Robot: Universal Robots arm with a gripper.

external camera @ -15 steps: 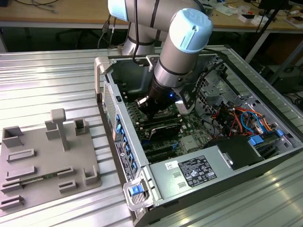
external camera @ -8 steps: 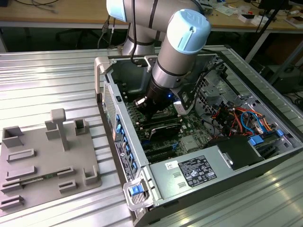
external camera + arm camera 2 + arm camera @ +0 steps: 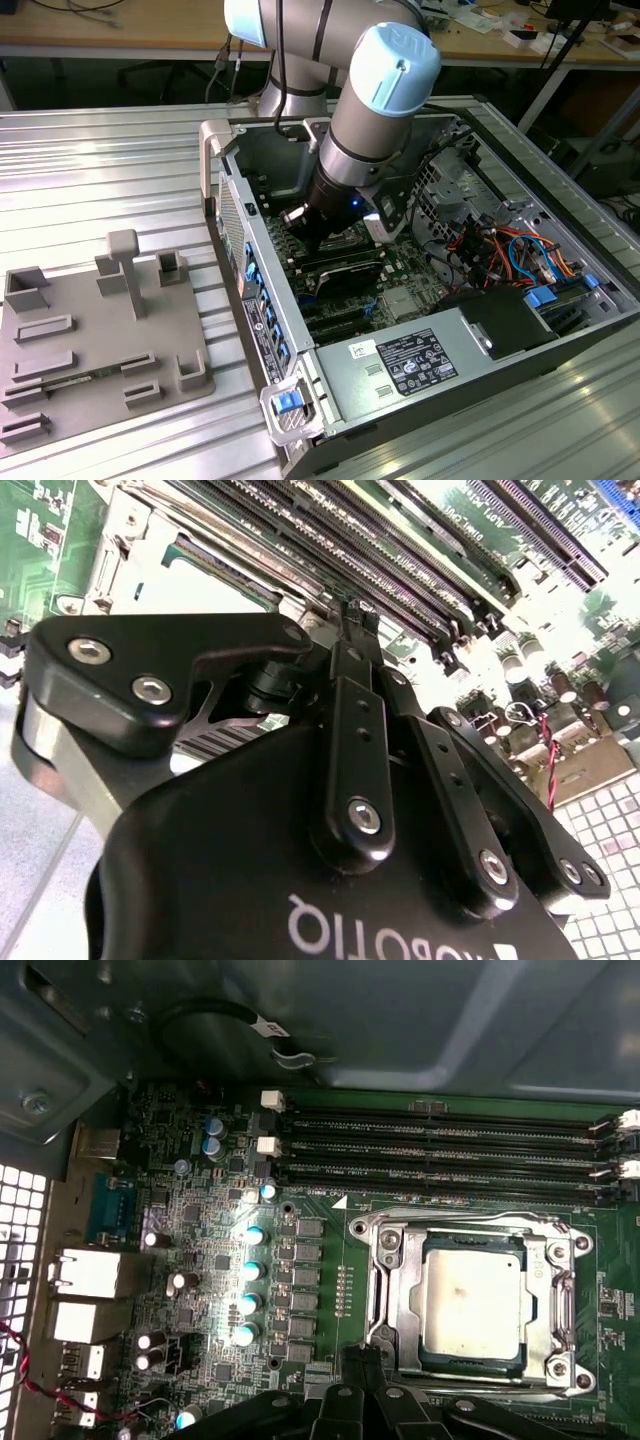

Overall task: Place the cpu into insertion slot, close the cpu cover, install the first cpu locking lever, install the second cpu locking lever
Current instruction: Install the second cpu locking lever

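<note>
A Universal Robots arm [image 3: 345, 150] is seen reaching down into an open computer case [image 3: 420, 380] laid on its side on a ribbed metal tabletop [image 3: 90, 160]. In the exterior view, the gripper [image 3: 308, 232] is lowered over the green motherboard [image 3: 400, 290], close to its surface.

In the first wrist view, the cpu [image 3: 471, 1300] is shown seated in the insertion slot [image 3: 430, 1360], its dull silver-tan face turned up. The cpu cover [image 3: 470, 1232] is seen folded down flat around the chip, its silvery frame bordering the chip on all sides with the chip's face exposed through the cut-out centre. Long black memory slots [image 3: 450, 1145] are seen running just beside the socket. The gripper [image 3: 360, 1360] is pictured at the socket's edge, its black fingers drawn together to a narrow tip beside the frame.

In the second wrist view, the gripper [image 3: 352, 615] is seen from behind, its fingers [image 3: 345, 680] brought together, with the tips just above the silvery socket frame near the memory slots; whether anything is pinched between them cannot be told.

On the exterior view's left, a grey fixture plate [image 3: 90, 340] with raised blocks is seen lying on the tabletop, well apart from the case. Orange and blue cables [image 3: 520, 250] are bundled inside the case on the exterior view's right.
</note>
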